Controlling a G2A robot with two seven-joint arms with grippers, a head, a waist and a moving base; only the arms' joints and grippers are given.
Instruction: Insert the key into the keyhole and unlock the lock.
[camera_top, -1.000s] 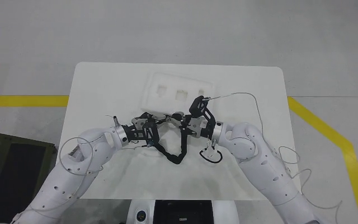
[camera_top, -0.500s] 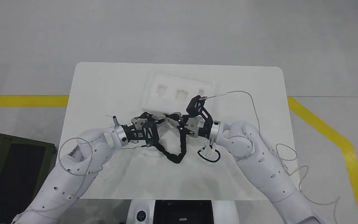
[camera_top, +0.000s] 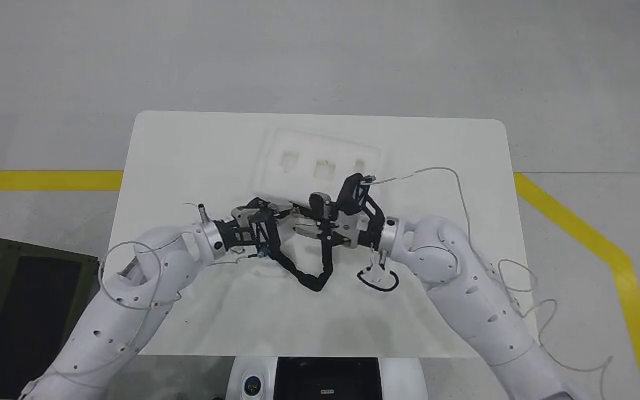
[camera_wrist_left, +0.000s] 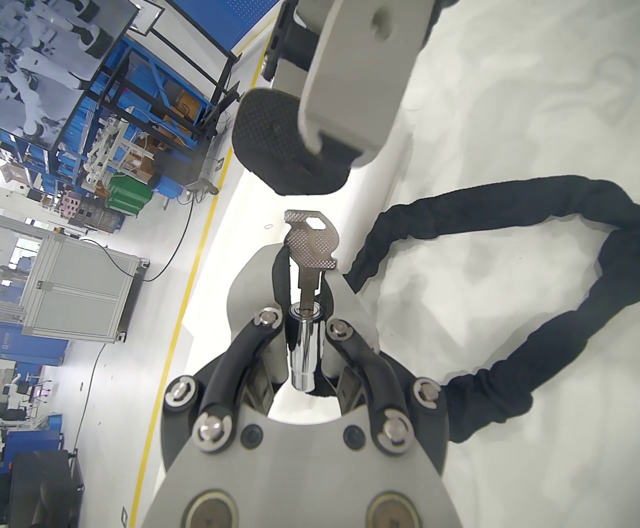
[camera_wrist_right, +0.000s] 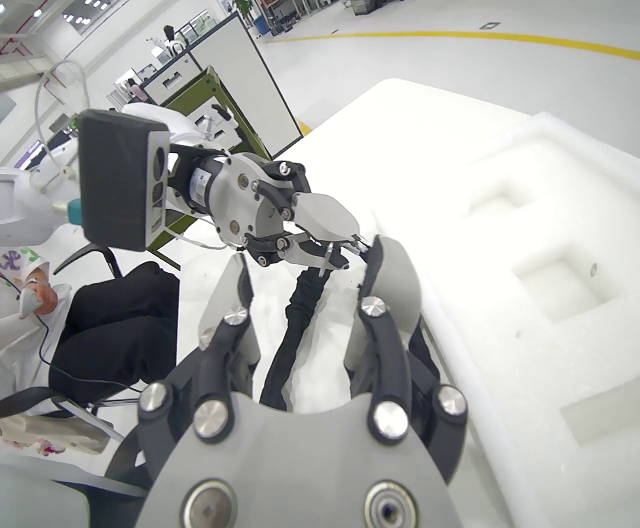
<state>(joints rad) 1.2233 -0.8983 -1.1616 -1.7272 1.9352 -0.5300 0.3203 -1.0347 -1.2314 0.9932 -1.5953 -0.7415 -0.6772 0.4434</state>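
Right gripper (camera_wrist_right: 310, 260) now just off key (camera_wrist_left: 311, 245) in lock (camera_wrist_left: 302, 350)

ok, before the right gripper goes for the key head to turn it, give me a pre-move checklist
1. Key in the lock cylinder keyhole: ok, blade entered; full depth cannot tell.
2. Left gripper clamped on the cylinder: ok.
3. Right gripper open: ok, jaws spread.
4. Key head between the right fingers: not ok, the pad sits apart from the head.
5. Black cable clear of the key: ok, lies slack on the table to one side.
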